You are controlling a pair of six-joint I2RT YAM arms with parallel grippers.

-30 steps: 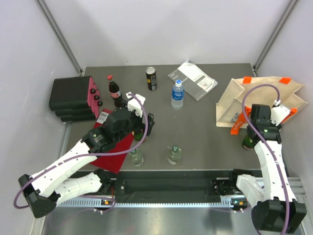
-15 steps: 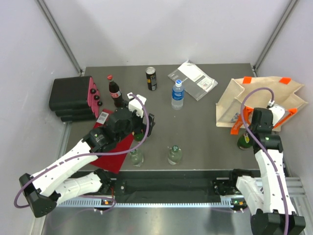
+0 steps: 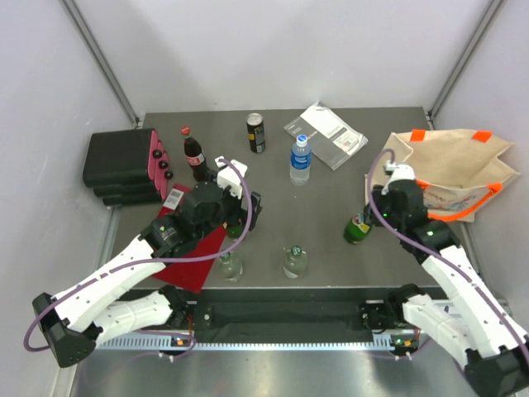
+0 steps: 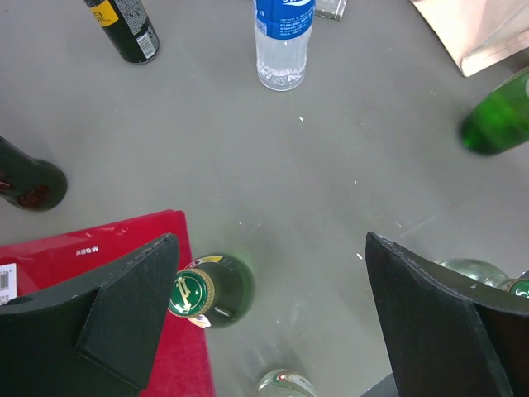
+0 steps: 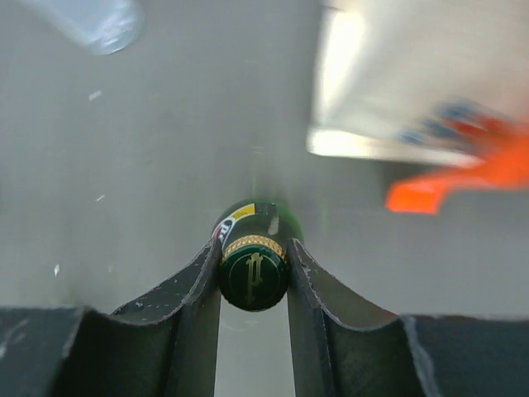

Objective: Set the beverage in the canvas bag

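Between canvas bag [image 3: 450,165] and clear bottle [image 3: 294,261], the right gripper [image 5: 253,256] pinches a seemingly tilted green bottle [image 3: 357,230]; left gripper [image 4: 271,248] spread.

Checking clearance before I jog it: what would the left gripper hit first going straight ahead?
Likely the gold-capped green bottle beside one finger of the open left gripper; otherwise bare table. Depth is unclear.

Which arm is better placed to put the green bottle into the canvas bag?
Right. The right gripper holds the green bottle beside the canvas bag; the left gripper is open across the table.
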